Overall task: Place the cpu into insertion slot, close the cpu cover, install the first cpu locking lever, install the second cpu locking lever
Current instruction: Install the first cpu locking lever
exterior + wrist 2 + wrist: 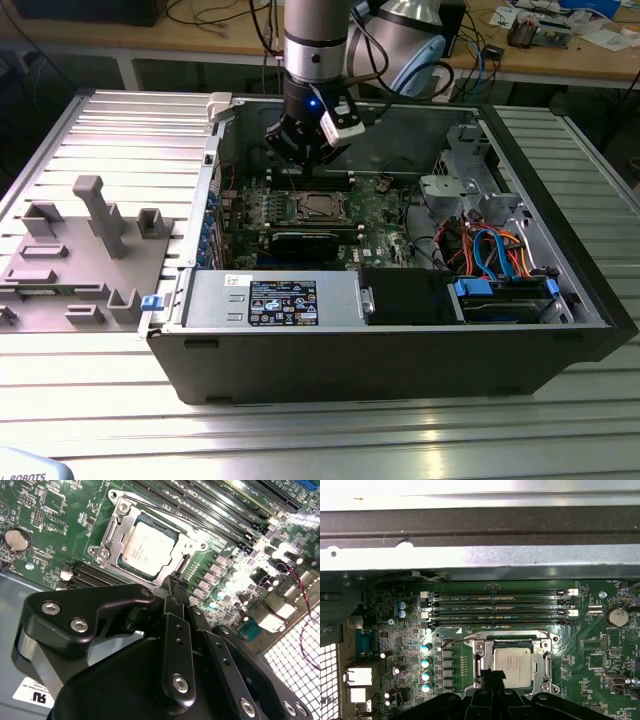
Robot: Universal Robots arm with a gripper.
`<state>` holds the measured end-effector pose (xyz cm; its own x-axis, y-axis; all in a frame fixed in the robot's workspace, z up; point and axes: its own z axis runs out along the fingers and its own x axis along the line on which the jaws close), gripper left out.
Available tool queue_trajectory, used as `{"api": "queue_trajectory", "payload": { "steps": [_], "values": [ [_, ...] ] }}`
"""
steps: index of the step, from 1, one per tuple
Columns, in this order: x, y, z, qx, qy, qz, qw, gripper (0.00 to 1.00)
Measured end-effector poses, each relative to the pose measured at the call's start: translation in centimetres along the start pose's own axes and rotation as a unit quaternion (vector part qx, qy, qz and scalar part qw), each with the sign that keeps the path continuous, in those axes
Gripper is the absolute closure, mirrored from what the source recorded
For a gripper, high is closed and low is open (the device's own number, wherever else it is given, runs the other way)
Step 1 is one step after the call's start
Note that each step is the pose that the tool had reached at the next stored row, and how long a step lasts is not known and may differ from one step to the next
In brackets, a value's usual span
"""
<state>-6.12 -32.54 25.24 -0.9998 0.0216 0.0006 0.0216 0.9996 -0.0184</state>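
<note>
Sitting in insertion slot (512, 665): cpu (514, 666) | hand (492, 676) at its edge

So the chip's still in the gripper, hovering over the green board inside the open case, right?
Not quite: the chip already sits in its socket on the green board, as both wrist views show. The gripper does hover just above it inside the open case.

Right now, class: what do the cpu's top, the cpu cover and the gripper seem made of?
The cpu: dull grey metal top, matte sheen. The cpu cover: thin silvery sheet metal, bright glints on its edges. The gripper: black links with bright screw heads; painted metal or hard plastic, the look leaves that open.
</note>
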Motion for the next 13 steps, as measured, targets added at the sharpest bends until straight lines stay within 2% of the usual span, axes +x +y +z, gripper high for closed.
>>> {"api": "queue_trajectory", "payload": {
  "steps": [4, 13],
  "values": [
    [0.3, 0.01, 0.0, 0.0, 0.0, 0.0, 1.0, 0.89],
    [0.41, 0.21, -0.04, 0.0001, -0.0001, 0.0, 1.0, 0.89]
  ]
}}
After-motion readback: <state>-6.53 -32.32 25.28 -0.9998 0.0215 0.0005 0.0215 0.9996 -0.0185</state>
